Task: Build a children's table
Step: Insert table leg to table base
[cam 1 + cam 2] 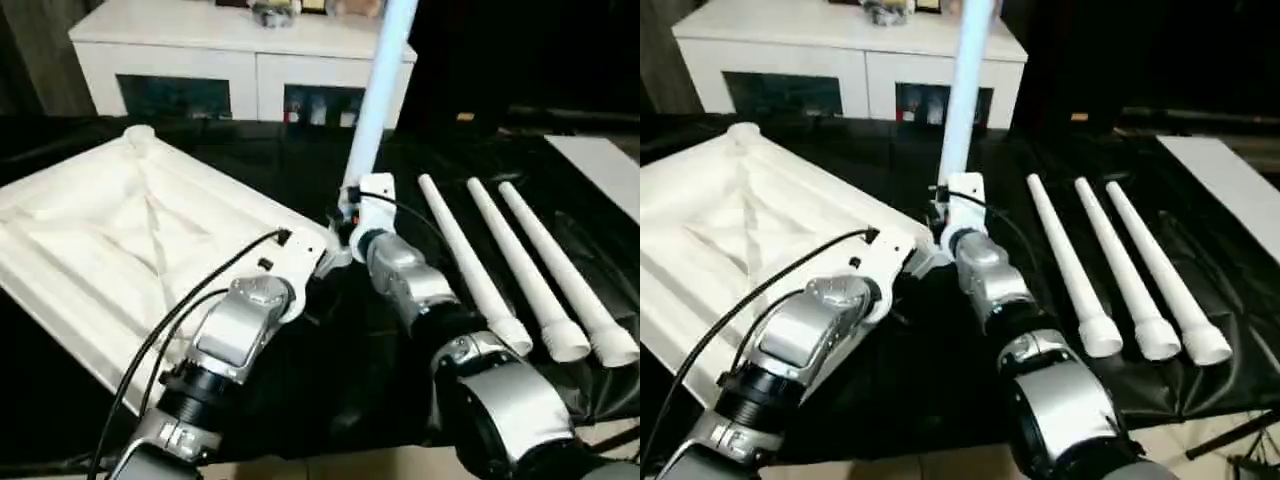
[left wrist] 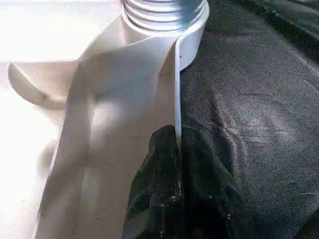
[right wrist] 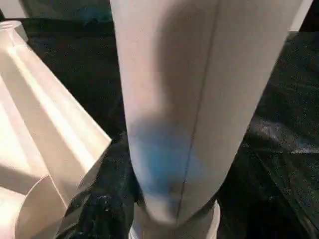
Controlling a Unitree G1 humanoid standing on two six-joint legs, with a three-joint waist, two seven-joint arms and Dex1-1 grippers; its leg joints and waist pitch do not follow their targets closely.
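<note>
STEP: you're seating the upright long white tapered plastic leg (image 1: 383,75) in the corner socket of the white ribbed square plastic tabletop (image 1: 120,250) | GRIP: right gripper (image 3: 149,209) grasps the leg; left gripper (image 2: 177,164) is clenched on the tabletop's edge | NEXT: you'll likely need to twist it home.

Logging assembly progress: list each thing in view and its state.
tabletop: underside up, rim pinched by left gripper
held leg: upright at the right corner socket, gripped by right gripper
three spare legs: lying side by side
cabinet: doors shut
</note>
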